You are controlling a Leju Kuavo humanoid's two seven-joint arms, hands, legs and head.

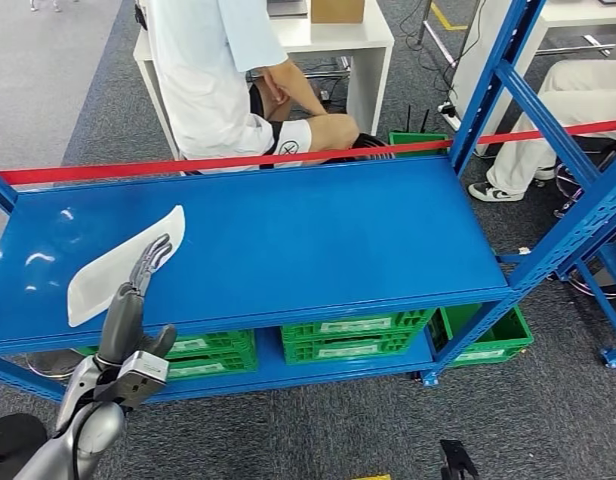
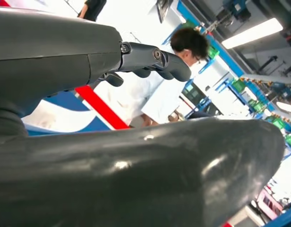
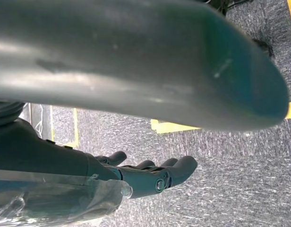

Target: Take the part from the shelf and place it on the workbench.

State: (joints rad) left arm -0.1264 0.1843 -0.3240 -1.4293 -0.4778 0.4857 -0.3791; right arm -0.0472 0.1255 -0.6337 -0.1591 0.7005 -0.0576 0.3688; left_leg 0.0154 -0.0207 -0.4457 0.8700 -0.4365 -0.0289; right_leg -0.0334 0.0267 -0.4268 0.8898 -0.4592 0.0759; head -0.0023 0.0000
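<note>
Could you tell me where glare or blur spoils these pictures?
Head view: sharp, with ceiling-light glare patches on the blue shelf left of the white part. Left wrist view: background blown out, thumb blurred close up. Right wrist view: thumb likewise soft.

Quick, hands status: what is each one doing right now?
Left hand: open, fingers over the white part, not gripping it.
Right hand: open, holding nothing, above the carpet.

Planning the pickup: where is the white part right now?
Head view: the white part lies on the blue shelf's left end, under the left hand's fingertips.
</note>
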